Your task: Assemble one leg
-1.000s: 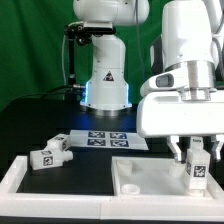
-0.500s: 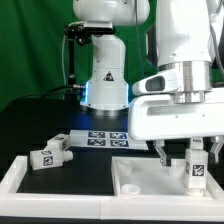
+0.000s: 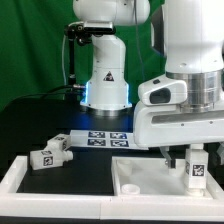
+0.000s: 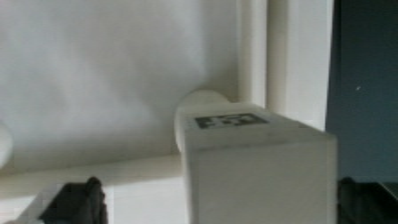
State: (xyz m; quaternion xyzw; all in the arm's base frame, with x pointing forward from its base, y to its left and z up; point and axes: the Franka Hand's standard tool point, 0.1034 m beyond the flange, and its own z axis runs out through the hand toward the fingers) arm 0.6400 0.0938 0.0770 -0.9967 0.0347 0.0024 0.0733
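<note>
Leg (image 3: 197, 168) stands upright on the tabletop panel (image 3: 140, 178), near its right edge by the rim. Gripper (image 3: 190, 158) hangs over it, fingers (image 4: 79, 200) spread either side, released. Second leg (image 3: 48, 156) lies at left, well apart.

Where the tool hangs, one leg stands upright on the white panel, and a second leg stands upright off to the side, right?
No: the exterior view shows the second leg lying on its side on the table; the rest is right.
</note>
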